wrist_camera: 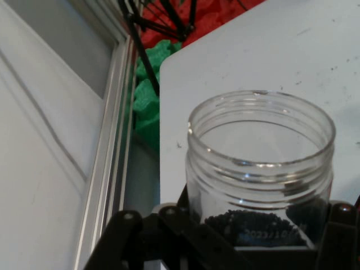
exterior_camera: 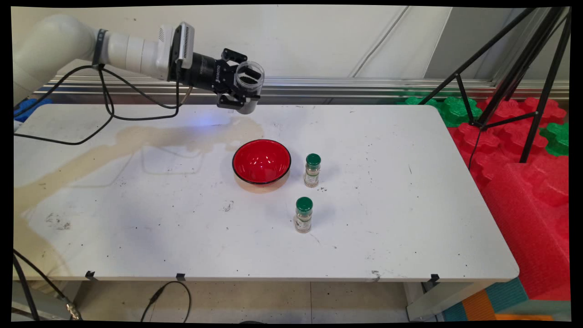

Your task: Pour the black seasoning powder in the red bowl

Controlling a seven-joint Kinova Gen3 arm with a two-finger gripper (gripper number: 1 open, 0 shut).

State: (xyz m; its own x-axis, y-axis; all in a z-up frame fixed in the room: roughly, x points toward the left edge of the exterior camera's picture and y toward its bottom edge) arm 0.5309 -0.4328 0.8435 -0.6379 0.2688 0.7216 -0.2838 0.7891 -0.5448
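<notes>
1. The claw [exterior_camera: 243, 93] is raised above the desk's [exterior_camera: 387, 237] far edge, left of its middle, and pinches a clear plastic jar [exterior_camera: 248, 82] with no lid on it.
2. In the main view the jar is tipped, so that its open mouth faces partly toward the camera and partly upward; it touches nothing on the desk.
3. The hand view shows the jar's threaded neck [wrist_camera: 261, 146] and a layer of small dark grains [wrist_camera: 253, 225] lying low inside it, next to the claw's linkage; the rest of the jar looks empty.
4. A red bowl [exterior_camera: 261, 161] with a black rim stands near the desk's middle, nearer the front edge than the claw. It holds nothing that can be seen.
5. Just right of the bowl stands a small spice bottle with a green cap [exterior_camera: 312, 170], upright and apart from the bowl.
6. A second green-capped spice bottle [exterior_camera: 303, 214] stands upright toward the front edge, apart from the first. Both bottles are capped and untouched.
7. Judged from this, the grains remain in the jar and none lie in the bowl.
</notes>
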